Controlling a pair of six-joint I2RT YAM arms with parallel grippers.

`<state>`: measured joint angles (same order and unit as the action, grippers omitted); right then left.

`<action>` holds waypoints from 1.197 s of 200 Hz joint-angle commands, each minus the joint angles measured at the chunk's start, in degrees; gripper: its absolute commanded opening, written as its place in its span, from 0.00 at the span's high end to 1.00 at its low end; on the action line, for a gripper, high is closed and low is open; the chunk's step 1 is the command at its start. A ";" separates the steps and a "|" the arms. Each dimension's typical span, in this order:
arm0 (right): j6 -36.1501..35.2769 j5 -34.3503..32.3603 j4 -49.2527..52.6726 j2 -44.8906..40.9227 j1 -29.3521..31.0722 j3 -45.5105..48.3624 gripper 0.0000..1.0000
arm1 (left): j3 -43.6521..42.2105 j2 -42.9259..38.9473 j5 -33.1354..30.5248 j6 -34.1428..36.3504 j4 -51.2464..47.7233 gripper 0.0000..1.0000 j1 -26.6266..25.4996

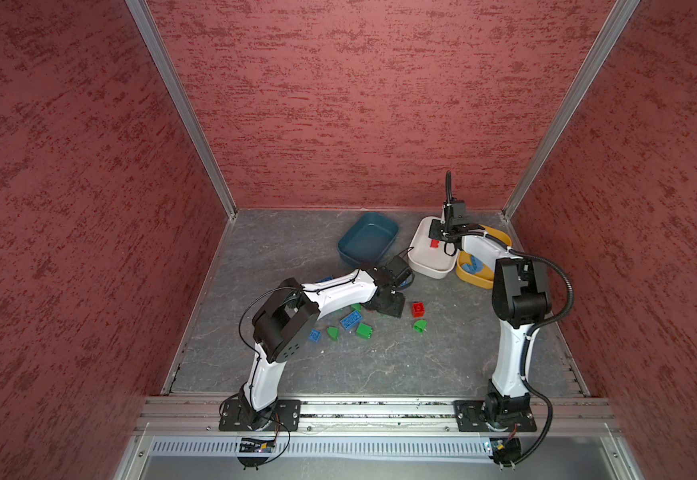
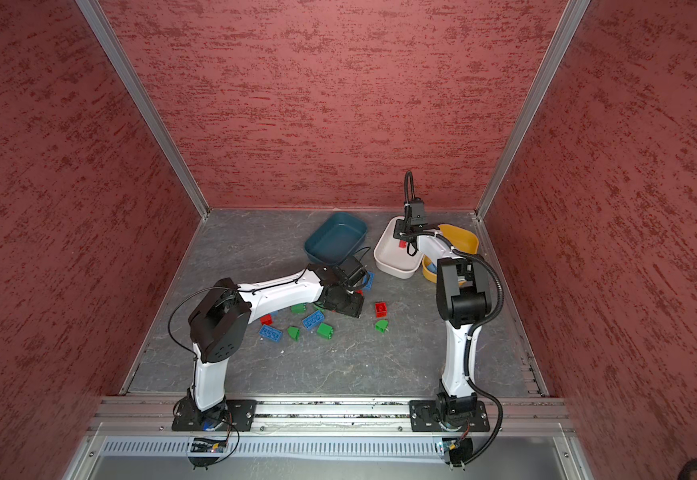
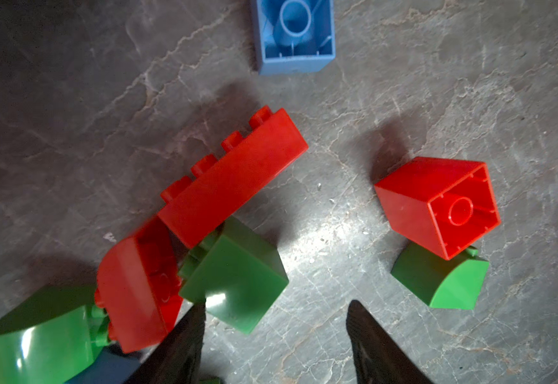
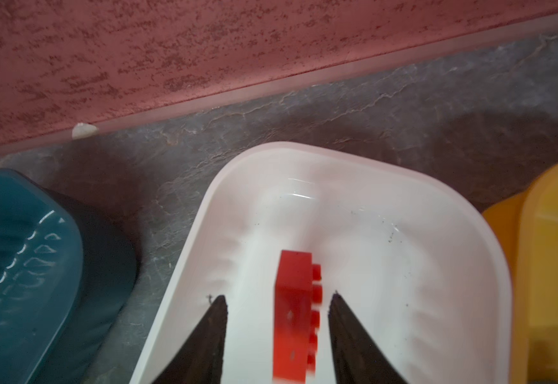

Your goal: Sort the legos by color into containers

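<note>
The right gripper (image 4: 278, 296) hangs released over the white tub (image 4: 337, 151). A red brick (image 4: 294, 316) sits blurred between its jaws with a gap on each side, so it looks dropped rather than held. The teal tub (image 4: 21, 266) lies to one side of this gripper and the yellow tub (image 4: 553, 266) to the other, hard against the white one. In a top view the yellow tub holds blue bricks (image 1: 473, 264). The left gripper (image 3: 277, 303) is low over the desk (image 3: 404, 99), jaws apart with part of a green brick and bare desk between them. One fingertip (image 3: 201, 309) is at the edge of that green brick (image 3: 237, 276). That brick touches a long red brick (image 3: 234, 176) and a rounded red one (image 3: 137, 289), so closing here could shove the cluster or pinch two colours at once. A red cube (image 3: 437, 206) leaning on a rounded green brick (image 3: 440, 282) lies outside the other finger, and a blue brick (image 3: 292, 33) lies well ahead. The right arm could catch a tub rim when it pulls back, since the tubs are crowded. No brand, label or writing can be read anywhere.
</note>
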<state>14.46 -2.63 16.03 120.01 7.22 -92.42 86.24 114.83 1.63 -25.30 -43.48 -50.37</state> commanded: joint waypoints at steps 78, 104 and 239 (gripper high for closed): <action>1.38 6.06 -6.02 -18.10 0.24 16.32 0.01 | 5.32 7.21 -6.97 -2.56 -4.79 0.36 0.45; 3.23 5.65 -9.25 -22.57 0.22 22.16 0.01 | 8.05 9.66 -8.31 -2.65 -5.12 0.38 0.58; 9.75 12.53 -13.97 -31.55 0.26 32.83 0.01 | 5.84 8.25 -7.45 -0.10 -1.19 0.67 0.36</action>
<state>22.13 3.20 6.68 90.50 7.40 -61.17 94.70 124.68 -5.26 -26.09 -47.77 -49.84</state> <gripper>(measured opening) 0.989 0.482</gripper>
